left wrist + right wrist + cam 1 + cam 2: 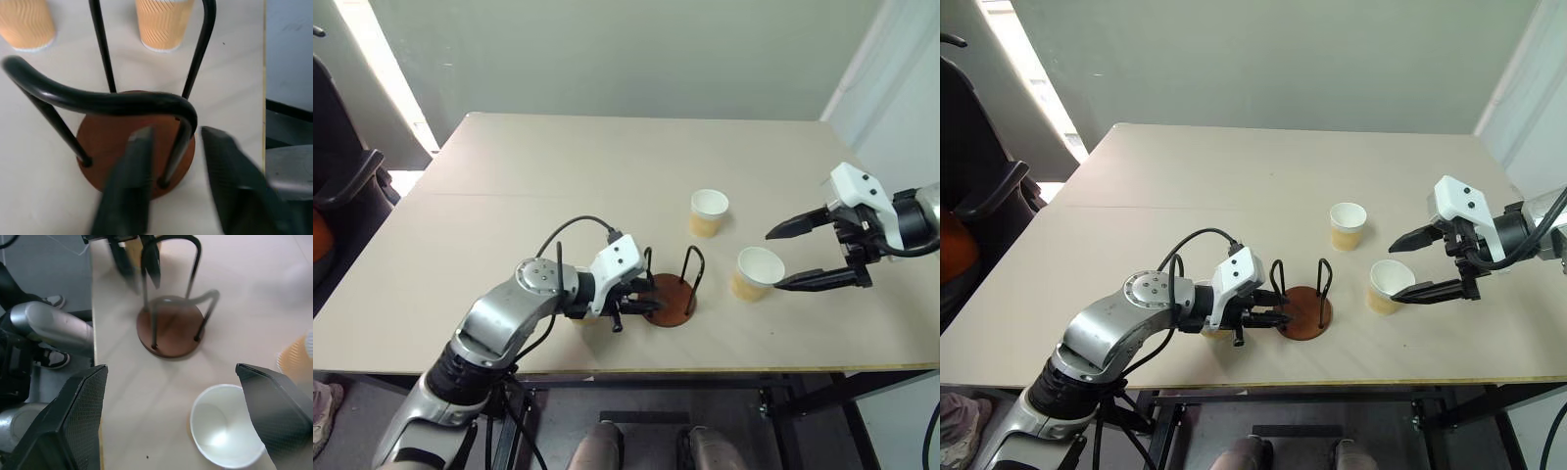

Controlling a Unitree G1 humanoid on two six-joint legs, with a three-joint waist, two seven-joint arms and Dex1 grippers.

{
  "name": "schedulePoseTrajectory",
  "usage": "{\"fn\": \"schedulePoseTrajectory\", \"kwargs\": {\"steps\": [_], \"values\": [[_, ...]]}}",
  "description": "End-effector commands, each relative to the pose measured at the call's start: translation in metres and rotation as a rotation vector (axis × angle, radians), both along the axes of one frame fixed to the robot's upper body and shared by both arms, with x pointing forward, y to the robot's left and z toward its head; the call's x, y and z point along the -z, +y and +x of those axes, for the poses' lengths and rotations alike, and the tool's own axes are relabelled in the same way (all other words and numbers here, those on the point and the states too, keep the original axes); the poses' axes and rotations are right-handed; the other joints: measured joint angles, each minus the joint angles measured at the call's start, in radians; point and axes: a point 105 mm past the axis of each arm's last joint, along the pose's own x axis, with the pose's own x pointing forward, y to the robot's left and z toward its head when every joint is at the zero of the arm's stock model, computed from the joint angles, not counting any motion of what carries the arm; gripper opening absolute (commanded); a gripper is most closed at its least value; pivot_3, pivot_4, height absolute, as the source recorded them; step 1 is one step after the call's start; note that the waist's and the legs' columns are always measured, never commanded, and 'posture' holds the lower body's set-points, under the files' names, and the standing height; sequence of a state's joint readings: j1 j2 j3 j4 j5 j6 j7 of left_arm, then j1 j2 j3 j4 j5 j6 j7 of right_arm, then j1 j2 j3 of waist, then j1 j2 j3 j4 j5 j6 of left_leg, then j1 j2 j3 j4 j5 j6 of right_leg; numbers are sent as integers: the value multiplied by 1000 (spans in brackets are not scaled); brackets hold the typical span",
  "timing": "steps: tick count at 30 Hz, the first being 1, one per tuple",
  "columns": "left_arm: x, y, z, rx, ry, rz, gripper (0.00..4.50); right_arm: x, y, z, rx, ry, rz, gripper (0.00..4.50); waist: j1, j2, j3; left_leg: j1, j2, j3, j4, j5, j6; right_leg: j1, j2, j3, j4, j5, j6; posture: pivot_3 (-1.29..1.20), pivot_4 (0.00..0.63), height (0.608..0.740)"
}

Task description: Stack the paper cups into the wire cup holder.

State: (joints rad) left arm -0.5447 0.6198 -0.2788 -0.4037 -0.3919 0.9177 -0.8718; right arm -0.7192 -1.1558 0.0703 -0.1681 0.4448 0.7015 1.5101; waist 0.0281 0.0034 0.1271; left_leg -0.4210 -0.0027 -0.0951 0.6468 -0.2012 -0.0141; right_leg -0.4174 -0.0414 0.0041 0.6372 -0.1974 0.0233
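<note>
The wire cup holder (670,297) was seen at lower centre of the head views, near the front edge of the beige table (509,196); its reddish-brown disc lay flat and its two black wire loops stood upright, with nothing between them. The left gripper (631,304) was set against the holder's left side, its fingers parted; in the left wrist view one finger (128,191) was seen over the disc, the other finger outside it, one leg of the nearer loop between them. A tan paper cup (1215,331) was glimpsed in the right eye view, largely hidden behind that gripper.

Two more cups stood upright, mouths up, right of centre: the nearer cup (756,273) and, beyond it, the farther cup (708,212). The right gripper (786,257) was held wide open at the right of the frame, one finger on either side of the nearer cup, whether touching could not be told. In the right wrist view the nearer cup's white inside (222,428) was shown empty.
</note>
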Motion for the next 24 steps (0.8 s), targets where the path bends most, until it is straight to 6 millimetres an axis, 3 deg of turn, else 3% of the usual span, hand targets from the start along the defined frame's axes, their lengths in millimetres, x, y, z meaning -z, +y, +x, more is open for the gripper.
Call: {"fn": "schedulePoseTrajectory", "kwargs": {"steps": [1, 5, 6, 12, 16, 19, 21, 24], "values": [[-15, -2, -5, 34, -44, -22, 2927, -7, -2, 0, 1, -39, -21, 4361, 0, 0, 0, 0, 0, 0, 0, 0, -1, 0, 0, 0, 0, 0, 0, 0, 150, 740], [-23, 5, -3, 21, -76, -7, 4343, -5, -4, 2, 6, -33, -34, 4361, 0, 0, 0, 0, 0, 0, 0, -1, -1, 0, 0, 0, 0, -1, 0, 0, 150, 740], [-25, 9, -6, 35, -75, 1, 4461, -5, -5, 2, 7, -31, -42, 4361, 0, 0, 0, 0, 0, 0, 0, -1, -1, 0, 0, 0, 0, -1, 0, 0, 150, 740], [-57, 33, -23, 103, -161, 78, 4461, 8, -10, 6, 22, -16, -120, 4361, -1, 0, 0, 0, 0, -1, 0, -5, 5, 0, 0, 0, -1, -3, -1, 0, 150, 740], [-72, 74, -21, 9, -233, 203, 4461, 18, -8, 8, 17, -14, -165, 4361, -3, 0, 1, 1, 1, -1, -1, -7, 6, -1, 1, 0, 0, -4, -3, 0, 150, 740], [-101, 97, -24, -44, -282, 171, 4461, 30, -8, 12, 27, -23, -209, 4361, -5, 1, 1, 1, 1, -1, -1, -8, 6, -1, 1, 0, 0, -5, -4, 0, 150, 740], [-122, 98, -31, -24, -315, 99, 4461, 36, -8, 17, 41, -37, -226, 4361, -3, 1, 1, 0, 1, -2, -2, -9, 6, -2, 1, 0, 0, -5, -5, 0, 150, 740], [-135, 89, -41, 32, -345, 52, 4461, 41, -6, 19, 35, -37, -230, 4361, -2, 1, 1, 0, 1, -2, -1, -9, 6, -2, 1, -1, -1, -5, -5, 0, 150, 740]]}}
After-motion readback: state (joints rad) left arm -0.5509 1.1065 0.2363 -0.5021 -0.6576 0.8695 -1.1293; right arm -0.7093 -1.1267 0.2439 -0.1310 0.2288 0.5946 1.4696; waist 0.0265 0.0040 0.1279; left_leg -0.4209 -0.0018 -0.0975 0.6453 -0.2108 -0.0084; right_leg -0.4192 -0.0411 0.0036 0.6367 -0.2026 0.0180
